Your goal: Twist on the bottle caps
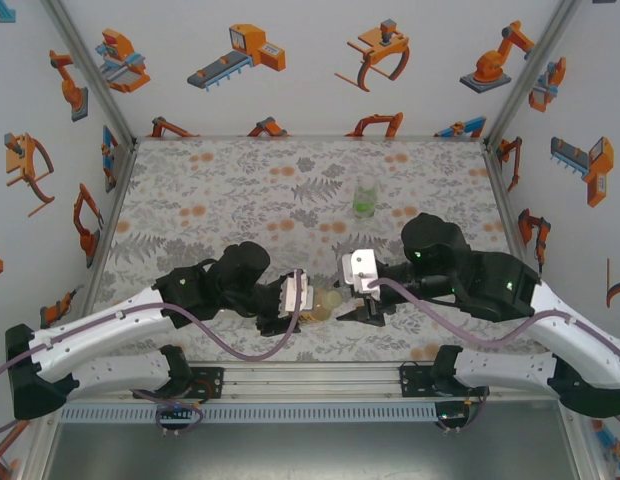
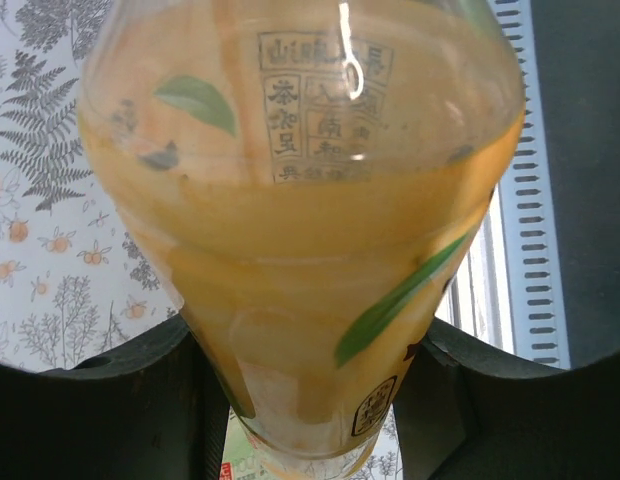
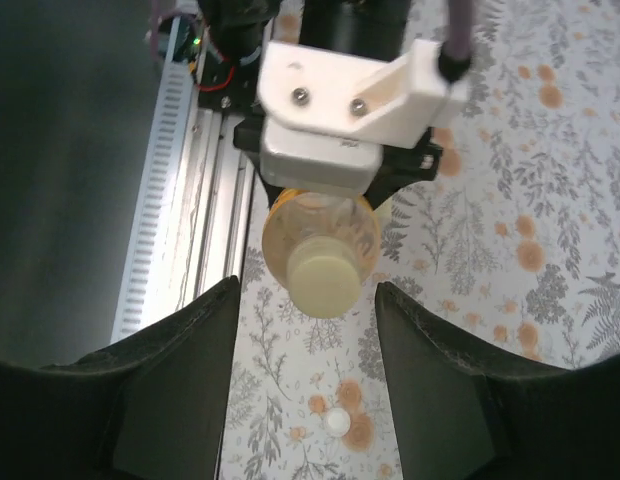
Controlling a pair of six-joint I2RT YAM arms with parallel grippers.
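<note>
The yellow-orange bottle (image 2: 300, 200) lies on its side off the table, with my left gripper (image 2: 305, 375) shut on its body. In the top view the left gripper (image 1: 298, 297) holds the bottle (image 1: 312, 300) pointing right, toward my right gripper (image 1: 356, 303). A pale yellow cap (image 3: 324, 282) sits on the bottle's neck (image 3: 290, 225). My right gripper (image 3: 305, 292) is open, its fingers short of that cap and apart from it. A small white cap (image 3: 337, 422) lies on the floral table beneath. A clear bottle with a green label (image 1: 365, 197) stands upright farther back.
The table's near edge and its slotted metal rail (image 3: 180, 230) lie just beside the held bottle. Both arms meet at the front middle of the table (image 1: 240, 190). Patterned walls close in the left, back and right sides.
</note>
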